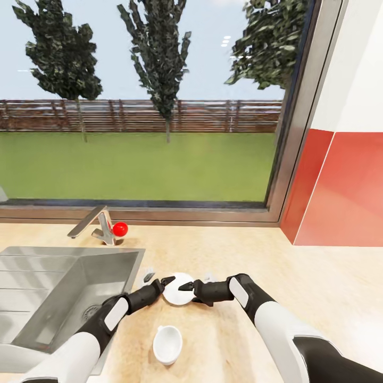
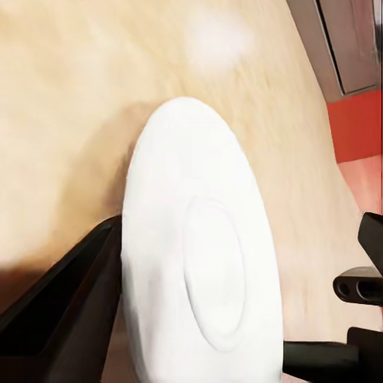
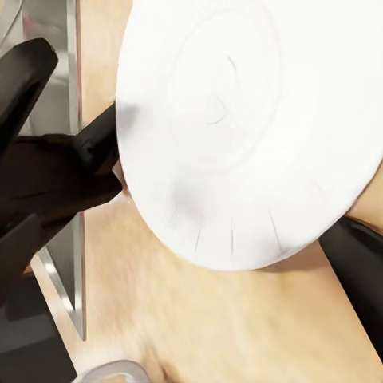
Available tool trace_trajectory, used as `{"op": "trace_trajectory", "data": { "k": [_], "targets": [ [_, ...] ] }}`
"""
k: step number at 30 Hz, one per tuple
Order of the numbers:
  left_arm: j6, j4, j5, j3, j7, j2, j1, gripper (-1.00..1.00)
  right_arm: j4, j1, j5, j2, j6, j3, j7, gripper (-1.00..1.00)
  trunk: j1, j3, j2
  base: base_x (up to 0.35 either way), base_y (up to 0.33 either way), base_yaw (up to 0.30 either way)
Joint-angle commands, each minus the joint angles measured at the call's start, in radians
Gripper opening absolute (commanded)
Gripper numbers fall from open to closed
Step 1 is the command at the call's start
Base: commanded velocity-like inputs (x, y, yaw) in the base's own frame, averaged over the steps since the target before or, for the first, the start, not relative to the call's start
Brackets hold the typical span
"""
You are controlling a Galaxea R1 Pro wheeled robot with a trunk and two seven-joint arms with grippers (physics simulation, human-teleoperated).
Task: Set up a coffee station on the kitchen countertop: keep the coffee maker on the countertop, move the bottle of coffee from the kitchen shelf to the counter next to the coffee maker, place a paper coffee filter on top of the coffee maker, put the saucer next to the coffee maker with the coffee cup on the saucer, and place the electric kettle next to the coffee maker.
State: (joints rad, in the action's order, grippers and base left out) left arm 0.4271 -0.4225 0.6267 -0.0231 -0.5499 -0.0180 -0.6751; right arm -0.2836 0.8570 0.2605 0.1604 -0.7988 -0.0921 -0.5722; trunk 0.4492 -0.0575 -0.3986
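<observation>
white glazed ceramic sits between both sets of my jaws: the round white saucer [image 1: 178, 289] has the right gripper [image 1: 187, 287] at its edge on one side, with the left gripper open on the other. in the left wrist view a dark finger [image 2: 72, 295] presses against the saucer's [image 2: 199, 255] rim, jaws still open around the thin edge. in the right wrist view the saucer [image 3: 247, 128] reads tilted, one black finger [image 3: 355, 251] under its rim; whether the right jaws are truly clamped or only touching, i cannot tell. the left gripper [image 3: 56, 175] shows there too, open at the opposite edge. to me it looks like a handover or a two-handed regrip, the saucer lifted a little off the pale wooden countertop [image 1: 330, 287].

just nearer to me, the small white coffee cup [image 1: 167, 344] stands upright on the counter, apart from the saucer and not yet on it. the steel sink [image 1: 64, 287] lies at my left, with its faucet [image 1: 96, 223] and a red knob [image 1: 120, 229] beyond, under the big window [image 1: 143, 101].

as for progress: i judge this an early-to-middle stage. the saucer and cup are on hand but unplaced, and i see no coffee maker, bottle, filter or kettle here, so most steps remain.
</observation>
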Motion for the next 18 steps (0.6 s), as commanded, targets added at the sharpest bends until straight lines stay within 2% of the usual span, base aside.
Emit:
{"op": "trace_trajectory", "data": {
  "k": [1, 9, 18],
  "targets": [
    [0.011, 0.064, -0.002, 0.002, 0.002, -0.005, 0.0, 1.0, 0.0, 0.001, -0.017, 0.001, -0.002, -0.005, 0.0, 1.0, 0.001, -0.003, -0.002, 0.0, 0.0, 0.0],
    [0.012, 0.064, -0.003, 0.003, -0.001, -0.026, 0.011, 1.0, 0.0, 0.001, -0.017, 0.001, -0.002, -0.005, 0.0, 1.0, 0.001, -0.003, -0.002, 0.0, 0.0, 0.0],
    [0.013, 0.063, -0.002, 0.003, -0.001, -0.028, 0.012, 1.0, 0.0, 0.001, -0.017, 0.001, -0.002, -0.005, 0.0, 1.0, 0.001, -0.003, -0.002, 0.0, 0.0, 0.0]
  ]
}}
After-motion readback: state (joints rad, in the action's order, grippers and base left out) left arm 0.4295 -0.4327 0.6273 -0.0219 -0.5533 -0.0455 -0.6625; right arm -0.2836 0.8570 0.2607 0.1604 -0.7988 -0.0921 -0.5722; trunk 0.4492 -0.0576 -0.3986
